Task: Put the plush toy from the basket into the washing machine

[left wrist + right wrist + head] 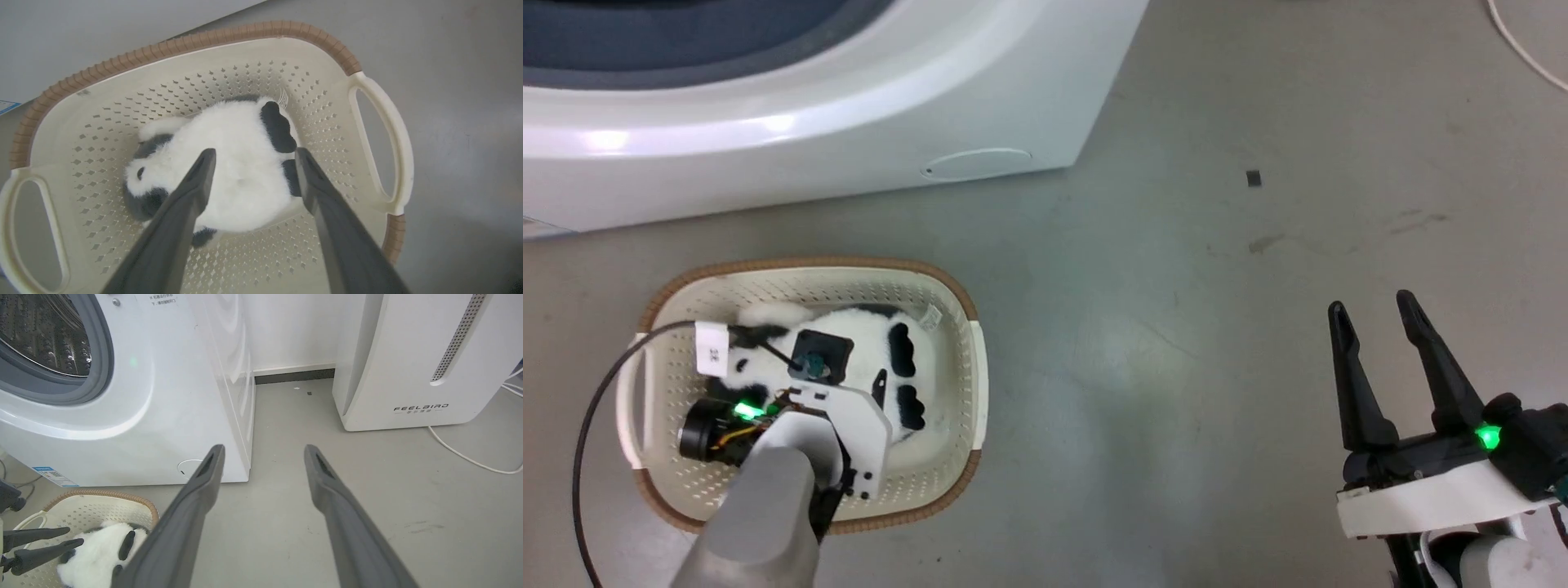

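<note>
The plush toy (241, 171), white fur with black patches, lies in the cream perforated basket (204, 38) with its brown rim. My left gripper (254, 157) hangs open right over it, one finger on each side of the toy's body. In the head view the left wrist covers much of the plush toy (862, 322) inside the basket (849, 265). The washing machine (849, 122) stands just behind the basket; its grey-gasketed porthole and steel drum (41, 330) are uncovered. My right gripper (1376, 314) stands open over bare floor, holding nothing.
A white slanted appliance marked FEELBIRD (408, 355) stands right of the washer, with a white cable (461, 457) trailing on the floor. A black cable (584, 425) loops from my left wrist past the basket's left side. Grey floor (1176, 367) lies open between basket and right gripper.
</note>
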You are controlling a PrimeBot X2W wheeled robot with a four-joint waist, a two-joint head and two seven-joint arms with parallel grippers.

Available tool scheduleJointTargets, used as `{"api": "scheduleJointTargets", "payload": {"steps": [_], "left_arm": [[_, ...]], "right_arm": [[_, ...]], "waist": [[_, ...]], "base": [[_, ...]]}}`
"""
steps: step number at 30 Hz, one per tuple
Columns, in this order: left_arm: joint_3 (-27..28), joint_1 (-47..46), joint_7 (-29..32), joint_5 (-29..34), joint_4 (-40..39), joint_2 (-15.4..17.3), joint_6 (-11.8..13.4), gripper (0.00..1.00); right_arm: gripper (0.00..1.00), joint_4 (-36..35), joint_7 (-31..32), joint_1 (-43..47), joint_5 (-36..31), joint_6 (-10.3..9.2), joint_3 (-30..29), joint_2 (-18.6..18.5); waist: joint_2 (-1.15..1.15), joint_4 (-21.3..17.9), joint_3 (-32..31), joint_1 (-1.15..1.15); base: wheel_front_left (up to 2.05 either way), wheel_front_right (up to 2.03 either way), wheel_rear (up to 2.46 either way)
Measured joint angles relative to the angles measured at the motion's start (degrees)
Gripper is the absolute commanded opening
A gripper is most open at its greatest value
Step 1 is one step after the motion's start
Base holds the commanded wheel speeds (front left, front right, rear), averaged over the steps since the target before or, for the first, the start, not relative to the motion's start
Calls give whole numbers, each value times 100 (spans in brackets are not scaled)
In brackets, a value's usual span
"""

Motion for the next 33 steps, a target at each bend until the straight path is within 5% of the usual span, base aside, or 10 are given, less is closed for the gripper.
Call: {"api": "scheduleJointTargets", "payload": {"steps": [31, 32, 33], "left_arm": [[-1031, -2140, 359, 104, 1863, 901, -160, 100], [-1047, -2198, 368, 87, 1908, 915, -166, 18], [-1047, -2245, 367, 35, 1958, 923, -182, 0]], "right_arm": [[100, -242, -374, -359, 697, 0, 238, 0], [100, -241, -390, -360, 719, 0, 238, 0], [100, -234, -391, -365, 747, 0, 238, 0]], "waist": [[0, -792, 2094, 0], [0, -815, 2144, 0], [0, -839, 2191, 0]], "base": [[0, 0, 0], [0, 0, 0], [0, 0, 0]]}}
